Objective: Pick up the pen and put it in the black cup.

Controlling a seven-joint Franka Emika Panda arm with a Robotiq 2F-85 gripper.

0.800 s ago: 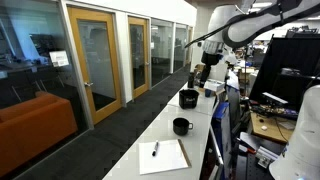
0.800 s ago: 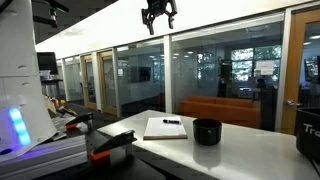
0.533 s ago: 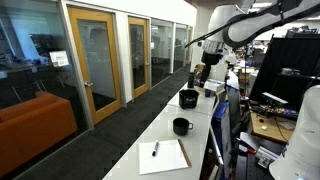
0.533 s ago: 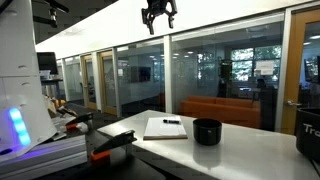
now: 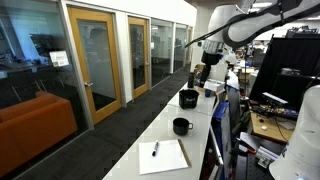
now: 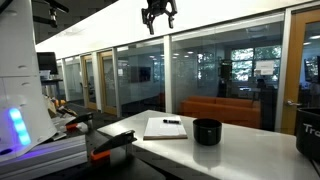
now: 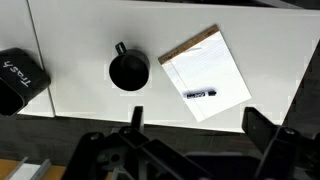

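The pen (image 7: 200, 94) is short and dark and lies on a white paper sheet (image 7: 205, 72) on the white table. It also shows in both exterior views (image 5: 155, 149) (image 6: 171, 121). The black cup (image 7: 128, 71), a squat mug with a side handle, stands apart from the sheet; it shows in both exterior views (image 5: 181, 126) (image 6: 207, 131). My gripper (image 7: 195, 122) hangs high above the table with its fingers spread wide and nothing between them; it shows in both exterior views (image 5: 201, 70) (image 6: 159, 20).
A taller black container (image 7: 18, 80) stands beyond the cup, also in an exterior view (image 5: 189, 98). The long white table (image 5: 195, 140) runs beside glass walls and wooden doors. Desks with equipment (image 5: 270, 110) sit beside it.
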